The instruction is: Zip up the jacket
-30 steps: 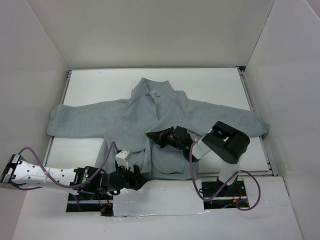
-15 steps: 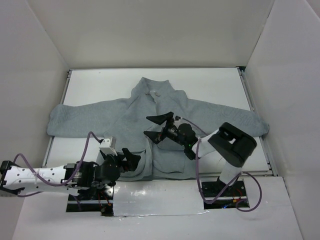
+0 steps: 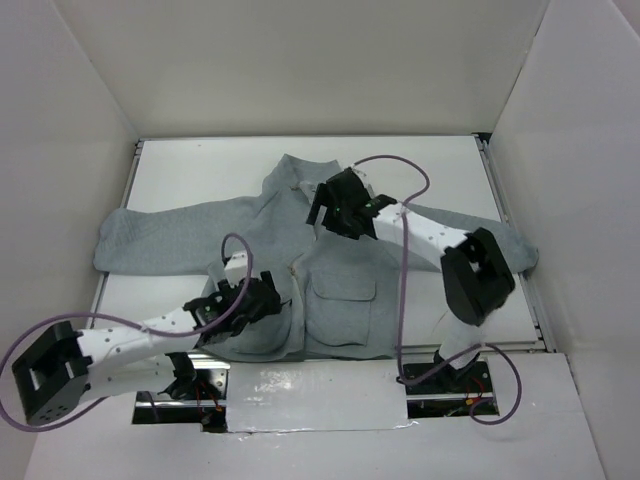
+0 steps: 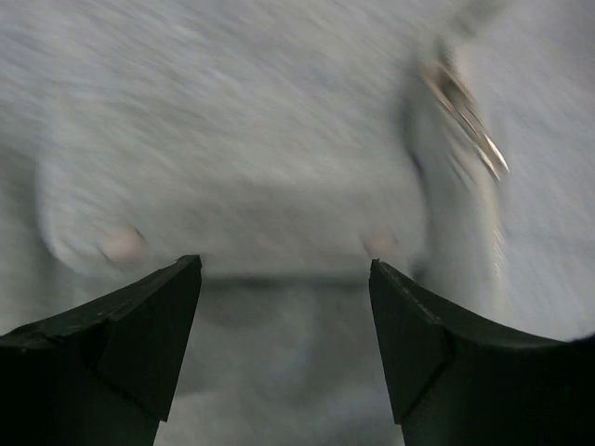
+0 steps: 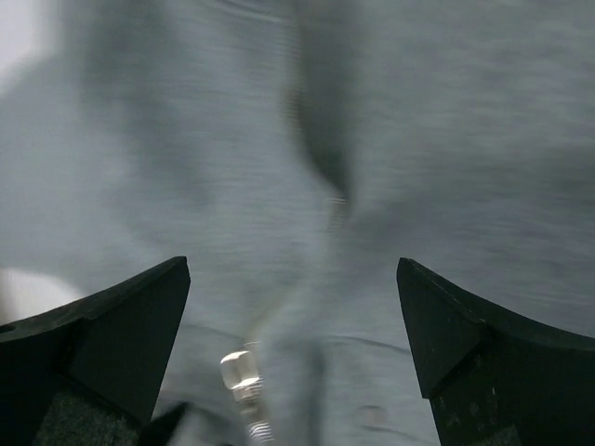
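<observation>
Now left pincer and right pincer apart, newly farther up the jacket.

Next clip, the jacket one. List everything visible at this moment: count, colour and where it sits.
jacket: one, light grey, spread flat on the table, sleeves out to both sides, collar at the far end
zipper pull: one, metallic, on the jacket's centre front, blurred
flap pockets: two, light grey, on the lower front, one partly under the left claw
table: one, white, under the jacket
enclosure walls: white, at the far end and both sides
cables: two, purple, one looping along each arm
arms: two, white and black, reaching in from the near edge
left claw: one, black, open, over a pocket
right claw: one, black, open, over the upper front near the collar
</observation>
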Robot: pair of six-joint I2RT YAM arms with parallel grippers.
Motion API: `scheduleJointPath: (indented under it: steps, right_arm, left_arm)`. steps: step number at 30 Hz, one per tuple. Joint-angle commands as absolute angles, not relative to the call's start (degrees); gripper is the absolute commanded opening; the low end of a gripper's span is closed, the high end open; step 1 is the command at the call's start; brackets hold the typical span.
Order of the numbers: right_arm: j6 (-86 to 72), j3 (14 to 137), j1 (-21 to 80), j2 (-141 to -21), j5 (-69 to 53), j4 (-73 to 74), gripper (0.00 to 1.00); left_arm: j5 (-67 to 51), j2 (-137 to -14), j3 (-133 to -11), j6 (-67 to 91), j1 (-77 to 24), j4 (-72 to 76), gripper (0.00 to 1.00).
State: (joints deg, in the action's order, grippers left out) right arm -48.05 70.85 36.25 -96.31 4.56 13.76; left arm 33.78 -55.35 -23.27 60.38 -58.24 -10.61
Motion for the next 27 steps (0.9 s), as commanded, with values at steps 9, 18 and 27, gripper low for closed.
scheduleJointPath:
  steps: [9, 18, 27]
  right_arm:
    - [-33.49, 87.53, 32.17, -113.09, 12.49, 41.22, 0.94]
    - [-33.84, 83.05, 30.94, -113.46, 1.06, 33.66, 0.76]
    - [-34.98, 79.12, 28.74, -108.73, 5.17, 33.31, 0.00]
  left_arm:
    - [32.79, -77.42, -39.54, 60.03, -41.76, -13.54, 0.97]
    - [30.06, -91.76, -46.58, 59.15, -37.62, -14.42, 0.68]
    - [27.33, -93.43, -49.65, 55.37, -29.97, -14.15, 0.00]
